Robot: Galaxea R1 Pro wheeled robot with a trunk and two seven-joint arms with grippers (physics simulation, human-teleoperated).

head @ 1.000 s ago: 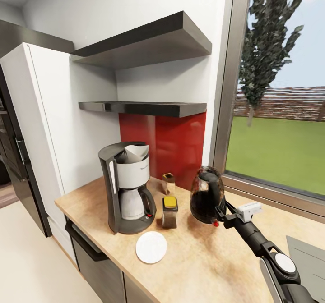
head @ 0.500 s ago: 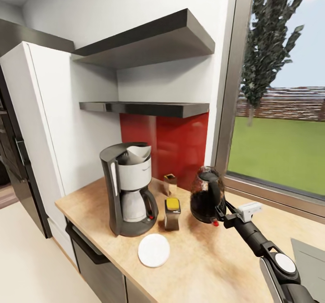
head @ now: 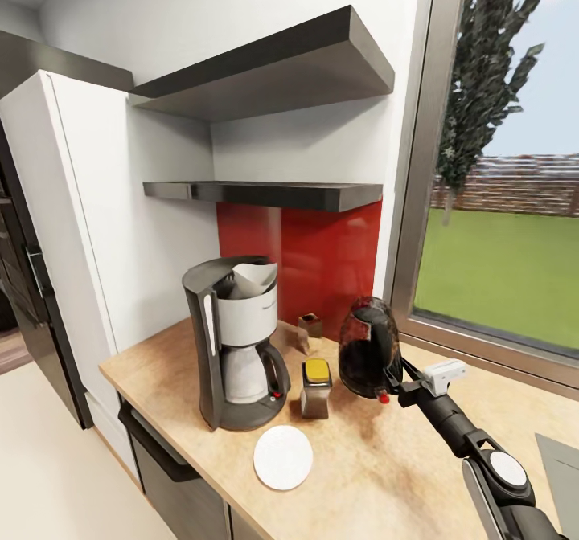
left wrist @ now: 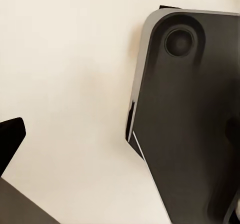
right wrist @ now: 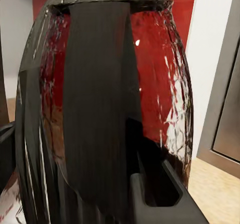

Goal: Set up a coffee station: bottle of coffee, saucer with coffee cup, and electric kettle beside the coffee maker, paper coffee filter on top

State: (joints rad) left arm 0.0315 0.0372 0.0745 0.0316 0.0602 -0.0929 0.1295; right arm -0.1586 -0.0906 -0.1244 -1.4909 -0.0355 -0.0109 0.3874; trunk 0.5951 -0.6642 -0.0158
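Nearest the robot, the right arm reaches out over the counter (head: 386,476), and its gripper (head: 392,386) is clamped on the handle of the kettle (head: 368,347), which hangs upright just above the wood, apart from it as far as the head view tells. In the right wrist view the kettle (right wrist: 100,109) looms close, handle toward the camera, red wall showing through its glass.

The left gripper's state I cannot tell; its wrist view gives pale floor and a dark panel (left wrist: 190,114).

A little farther in lies the saucer (head: 283,457), bare (no cup on it yet), just before the coffee maker (head: 237,347), which carries the paper filter (head: 251,273) in its top. The coffee bottle (head: 316,389) stands between maker and kettle; a smaller jar (head: 309,333) sits behind, near the red backsplash (head: 322,259).

The step in hand looks to be setting the kettle down beside the maker. To do it well: lower it straight and level, keep it clear of the bottle's lid, let the base meet the counter fully before the fingers part, then draw the arm back along the handle's line so the kettle is not tipped.
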